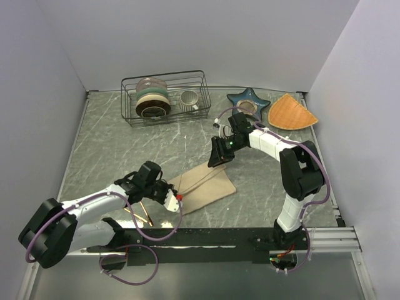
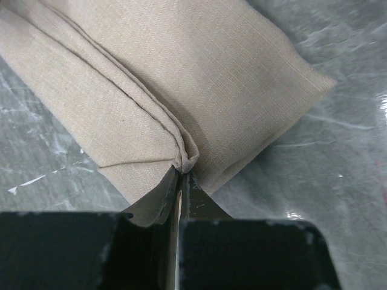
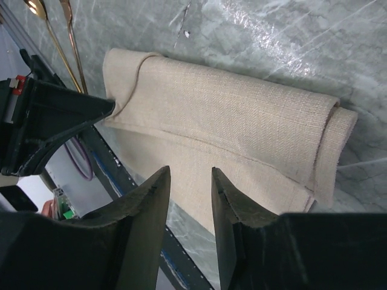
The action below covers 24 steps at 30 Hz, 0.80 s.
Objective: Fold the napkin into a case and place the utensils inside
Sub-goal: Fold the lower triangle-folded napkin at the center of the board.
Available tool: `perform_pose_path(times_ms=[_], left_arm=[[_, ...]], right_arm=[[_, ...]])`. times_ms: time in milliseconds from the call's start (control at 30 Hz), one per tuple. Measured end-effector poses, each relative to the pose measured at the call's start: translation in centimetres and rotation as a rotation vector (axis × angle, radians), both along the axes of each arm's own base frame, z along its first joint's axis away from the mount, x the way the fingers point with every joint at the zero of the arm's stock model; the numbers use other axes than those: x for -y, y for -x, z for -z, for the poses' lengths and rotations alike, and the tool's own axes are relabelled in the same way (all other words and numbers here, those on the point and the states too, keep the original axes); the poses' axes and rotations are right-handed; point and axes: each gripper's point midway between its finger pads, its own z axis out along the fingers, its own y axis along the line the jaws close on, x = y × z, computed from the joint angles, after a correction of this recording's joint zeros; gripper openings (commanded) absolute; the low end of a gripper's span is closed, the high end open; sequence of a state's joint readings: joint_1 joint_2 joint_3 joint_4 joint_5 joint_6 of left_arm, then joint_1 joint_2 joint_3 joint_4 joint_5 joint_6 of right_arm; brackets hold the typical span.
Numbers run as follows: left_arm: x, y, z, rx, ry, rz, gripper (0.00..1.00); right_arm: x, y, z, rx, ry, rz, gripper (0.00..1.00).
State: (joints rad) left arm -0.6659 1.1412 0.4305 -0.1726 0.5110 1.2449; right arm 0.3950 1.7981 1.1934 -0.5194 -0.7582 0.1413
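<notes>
The beige napkin (image 1: pixel 203 186) lies near the table's front, folded into a long narrow case with layered fold edges (image 2: pixel 181 72). My left gripper (image 1: pixel 175 195) is at its near-left end, shut on the cloth where the folds meet (image 2: pixel 181 172). My right gripper (image 1: pixel 219 157) hovers over the far-right end, open, with nothing between its fingers (image 3: pixel 190 172); the napkin (image 3: pixel 242 121) lies below them. The gold utensils (image 1: pixel 139 214) lie outside the cloth, partly under my left arm, and show at the top left of the right wrist view (image 3: pixel 55 45).
A wire rack (image 1: pixel 164 97) with bowls and a cup stands at the back. A blue star-shaped dish (image 1: pixel 248 103) and an orange wedge mat (image 1: pixel 290 112) sit at the back right. The table's black front rail (image 1: pixel 206 237) runs just in front of the napkin.
</notes>
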Motion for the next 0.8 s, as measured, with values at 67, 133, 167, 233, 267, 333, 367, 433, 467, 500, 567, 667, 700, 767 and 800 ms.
perform_pose_path(times_ms=[67, 133, 167, 233, 267, 333, 367, 433, 467, 500, 567, 667, 700, 767, 800], left_arm=[[0.0, 0.3, 0.1, -0.018, 0.006, 0.008, 0.01], [0.0, 0.6, 0.0, -0.034, 0.017, 0.014, 0.01], [-0.1, 0.6, -0.2, -0.038, 0.025, 0.014, 0.01], [-0.1, 0.6, -0.5, -0.044, 0.045, 0.011, 0.01], [-0.2, 0.5, -0.8, -0.047, 0.058, 0.01, 0.01], [-0.5, 0.5, -1.0, -0.056, 0.071, 0.01, 0.01], [-0.7, 0.4, -1.0, -0.06, 0.074, 0.012, 0.01], [-1.0, 0.6, -0.8, -0.074, 0.074, 0.019, 0.01], [-1.2, 0.8, -0.8, -0.081, 0.075, 0.025, 0.01], [-1.3, 0.9, -0.7, -0.087, 0.077, 0.031, 0.01], [-1.4, 1.1, -0.7, -0.095, 0.078, 0.042, 0.01], [-1.4, 1.3, -0.4, -0.104, 0.073, 0.058, 0.01], [-1.4, 1.4, -0.3, -0.106, 0.07, 0.064, 0.01], [-1.4, 1.4, -0.2, -0.11, 0.057, 0.081, 0.01], [-1.4, 1.4, -0.2, -0.111, 0.052, 0.09, 0.01]], right_arm=[[0.0, -0.1, 0.1, 0.004, 0.004, 0.002, 0.41], [0.0, -0.2, 0.1, 0.004, 0.004, 0.002, 0.41], [0.0, -0.2, 0.1, 0.005, 0.004, 0.002, 0.42], [0.0, -0.2, 0.0, 0.008, 0.003, 0.001, 0.42], [0.0, -0.3, 0.0, 0.01, 0.004, -0.001, 0.42], [0.1, -0.3, 0.1, 0.014, 0.008, -0.003, 0.42], [0.1, -0.2, 0.1, 0.015, 0.01, -0.005, 0.42], [0.2, -0.2, 0.2, 0.016, 0.016, -0.011, 0.42], [0.3, -0.1, 0.3, 0.016, 0.019, -0.012, 0.43], [0.4, 0.0, 0.3, 0.014, 0.022, -0.015, 0.43], [0.6, 0.1, 0.5, 0.012, 0.03, -0.019, 0.43], [0.8, 0.1, 0.6, 0.013, 0.04, -0.02, 0.43], [0.9, 0.1, 0.6, 0.013, 0.041, -0.019, 0.43], [0.9, 0.1, 0.6, 0.013, 0.041, -0.019, 0.43], [0.9, 0.1, 0.6, 0.013, 0.041, -0.018, 0.43]])
